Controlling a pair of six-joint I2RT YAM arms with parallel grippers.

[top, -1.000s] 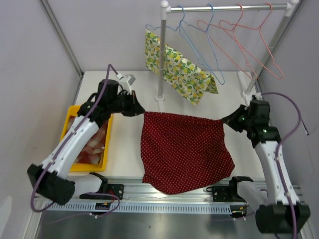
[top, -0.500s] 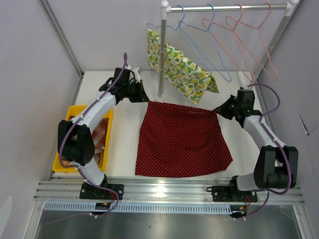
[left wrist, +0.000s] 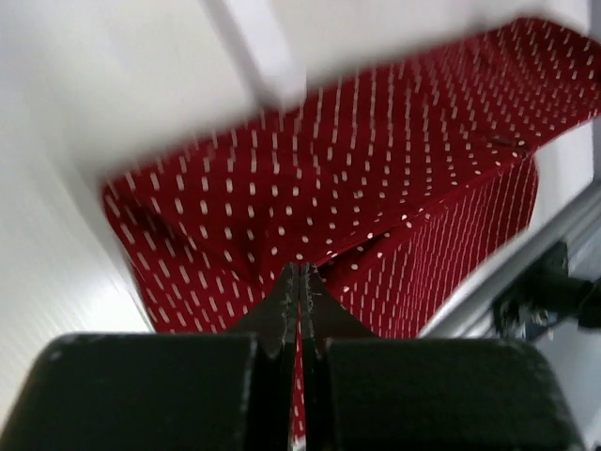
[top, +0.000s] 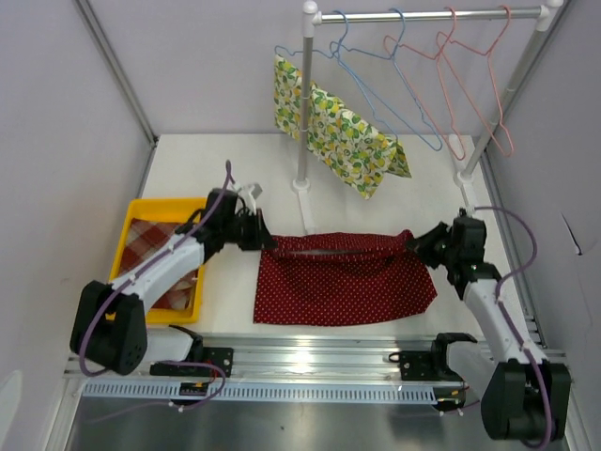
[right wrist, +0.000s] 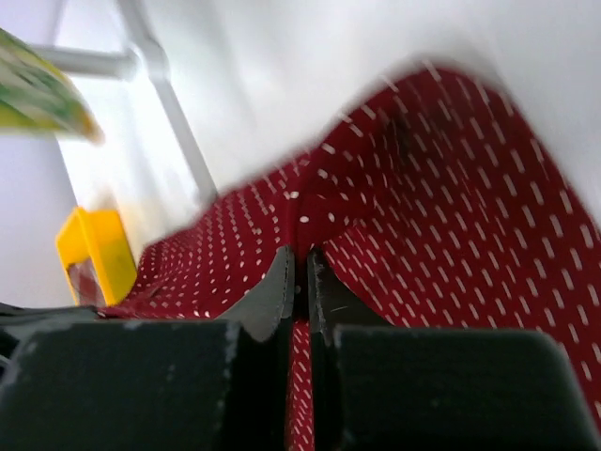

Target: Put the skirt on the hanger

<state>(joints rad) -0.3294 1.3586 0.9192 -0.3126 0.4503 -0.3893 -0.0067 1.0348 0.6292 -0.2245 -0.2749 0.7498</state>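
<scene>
The skirt (top: pixel 343 279) is red with white dots and lies low over the white table, stretched between both arms. My left gripper (top: pixel 268 242) is shut on its left top corner; in the left wrist view the skirt (left wrist: pixel 357 188) fans out from the pinched gripper (left wrist: pixel 300 272). My right gripper (top: pixel 414 241) is shut on the right top corner, and the right wrist view shows the skirt (right wrist: pixel 423 235) caught in the gripper (right wrist: pixel 302 254). Wire hangers, blue (top: pixel 390 89) and pink (top: pixel 470 80), hang from the rail (top: pixel 432 14) at the back.
A yellow lemon-print cloth (top: pixel 343 132) hangs on the leftmost hanger beside the rack's white pole (top: pixel 303 103). A yellow bin (top: pixel 141 230) with checked cloth sits at the left. The metal rail (top: pixel 319 362) runs along the near table edge.
Both grippers came toward the near edge and down with the skirt. The skirt, spread flat before, now lies folded into a shorter band between them.
</scene>
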